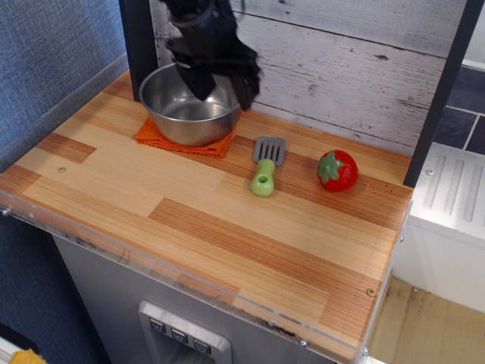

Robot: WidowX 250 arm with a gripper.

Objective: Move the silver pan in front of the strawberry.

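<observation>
Straddling the right rim of the silver pan (187, 108), the black end effector (224, 85) had its fingers spread, one finger (198, 82) inside the bowl and the other (246, 85) outside its wall; whether they touched the metal could not be told. That pan sat on an orange cloth (182, 139) at the back left of the wooden bench (189, 220). A green-handled spatula (266, 164) lay between pan and strawberry (337, 170), which stood well apart to the right.

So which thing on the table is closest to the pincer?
The silver pan; the pincer hangs right at its rim, while the spatula and strawberry sit farther right.
</observation>
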